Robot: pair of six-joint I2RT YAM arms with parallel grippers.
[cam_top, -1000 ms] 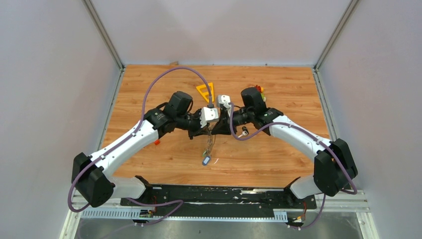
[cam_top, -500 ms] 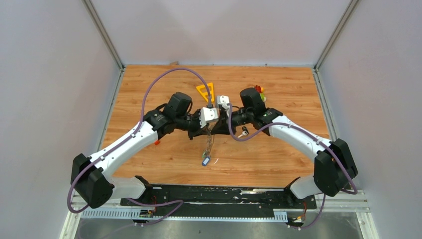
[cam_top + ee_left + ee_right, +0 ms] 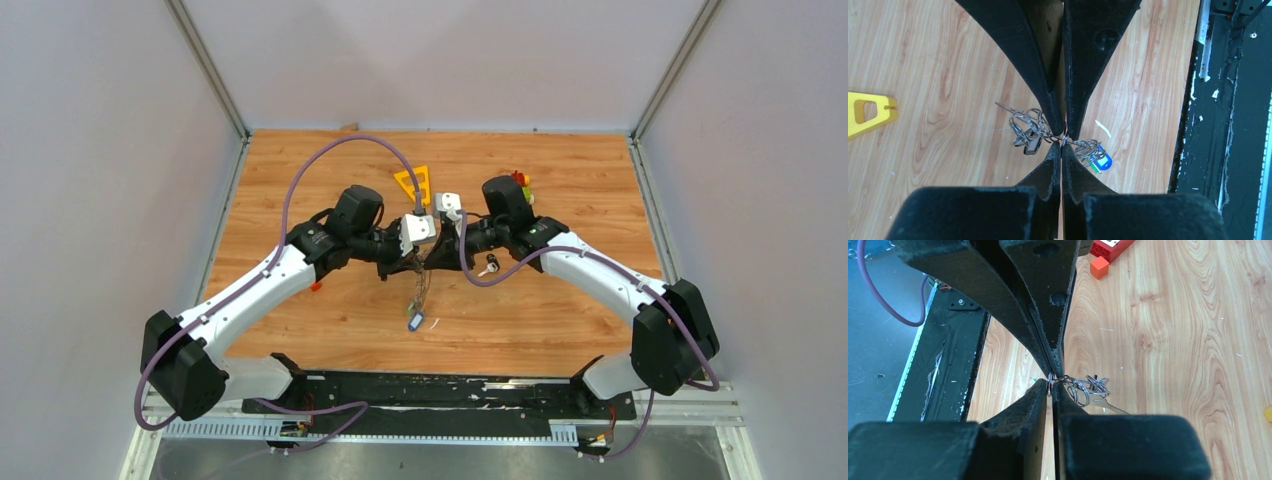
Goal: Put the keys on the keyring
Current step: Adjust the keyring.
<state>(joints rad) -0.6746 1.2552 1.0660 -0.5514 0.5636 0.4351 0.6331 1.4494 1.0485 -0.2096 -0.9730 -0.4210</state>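
Pinching the keyring — left hand closed tight on it; right hand likewise

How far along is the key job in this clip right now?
Still under way: a cluster of keys, one blue-tagged, hangs off the metal wire. In hand: the left gripper and right gripper are both shut on that thin loop, seemingly the keyring, held above the table. Left: what looks like one more key lies loose by the right arm; whether the hanging ones are truly threaded I cannot tell.
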